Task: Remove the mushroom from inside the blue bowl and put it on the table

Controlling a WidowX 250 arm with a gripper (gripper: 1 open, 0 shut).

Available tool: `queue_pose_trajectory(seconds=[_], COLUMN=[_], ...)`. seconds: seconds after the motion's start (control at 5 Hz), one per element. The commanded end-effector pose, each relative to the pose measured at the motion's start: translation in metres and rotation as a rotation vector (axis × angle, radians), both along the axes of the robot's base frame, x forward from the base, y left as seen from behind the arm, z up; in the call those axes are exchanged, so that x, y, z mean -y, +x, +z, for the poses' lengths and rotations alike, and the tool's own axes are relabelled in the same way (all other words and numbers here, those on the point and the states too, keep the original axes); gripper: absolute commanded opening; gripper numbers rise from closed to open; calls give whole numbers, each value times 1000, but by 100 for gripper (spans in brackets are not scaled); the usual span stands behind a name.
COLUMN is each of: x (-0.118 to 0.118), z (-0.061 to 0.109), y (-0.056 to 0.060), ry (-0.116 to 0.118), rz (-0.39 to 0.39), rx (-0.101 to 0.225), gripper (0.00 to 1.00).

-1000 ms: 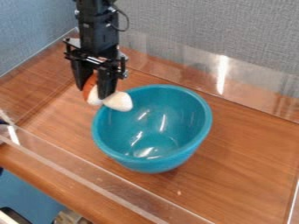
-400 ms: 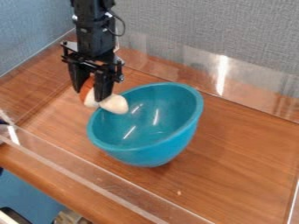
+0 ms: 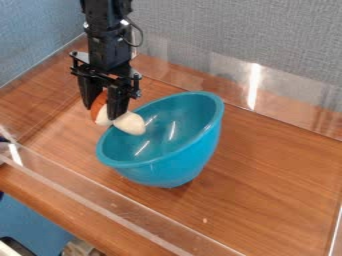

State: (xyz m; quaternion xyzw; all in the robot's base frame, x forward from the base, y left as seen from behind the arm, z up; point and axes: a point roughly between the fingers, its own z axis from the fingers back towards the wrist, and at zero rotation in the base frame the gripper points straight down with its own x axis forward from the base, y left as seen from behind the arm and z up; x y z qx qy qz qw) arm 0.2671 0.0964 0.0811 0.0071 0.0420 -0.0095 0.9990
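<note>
The blue bowl (image 3: 167, 145) stands in the middle of the table (image 3: 267, 190), tipped so that its right rim is raised and its mouth faces left. At its left rim my gripper (image 3: 107, 108) points straight down and is shut on the mushroom (image 3: 130, 122). The mushroom lies sideways between the fingers: the orange-brown cap sticks out to the left and the cream stem juts right, over the bowl's rim. Whether the stem touches the rim I cannot tell.
Low clear acrylic walls edge the table: one along the front (image 3: 80, 190), one at the back right (image 3: 267, 85). A blue-grey wall (image 3: 241, 30) rises behind. Bare wood lies to the left of the bowl (image 3: 47, 120) and at the right.
The bowl has tipped further, its right rim rising, and has slid a little to the left. The gripper with the mushroom has hardly moved.
</note>
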Motion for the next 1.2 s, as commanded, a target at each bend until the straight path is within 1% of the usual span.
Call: queue_pose_trajectory(seconds=[0.0,0.2,0.6,1.0], x=[-14,-28,-53,-65], z=[14,17,16,6], y=[-2,-6,-14,-9], ry=[8,6,11,2], rz=[30,60,105,124], rx=[41,46,37,26], gripper=[0,0,0,0])
